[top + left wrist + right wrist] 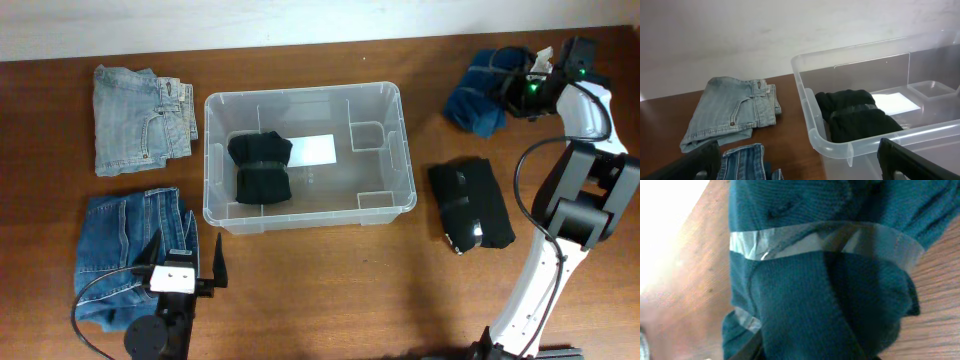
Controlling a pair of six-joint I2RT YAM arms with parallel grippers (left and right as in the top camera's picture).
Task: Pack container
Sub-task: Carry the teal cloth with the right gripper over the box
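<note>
The large rectangular clear plastic bin (300, 93) sits in the middle of the brown wooden table (330, 290), with a black rolled garment (260, 168) lying in its left half. The left gripper (187, 248) stands at the edge of folded dark-blue jeans (125, 255), fingers spread wide and holding nothing. The right gripper (522, 88) is down at a teal knit bundle (830, 280) bound with clear tape, at the far right corner. Whether its fingers are closed cannot be told

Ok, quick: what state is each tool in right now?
Left tool: open, empty.
Right tool: cannot tell; close against the teal bundle.
</note>
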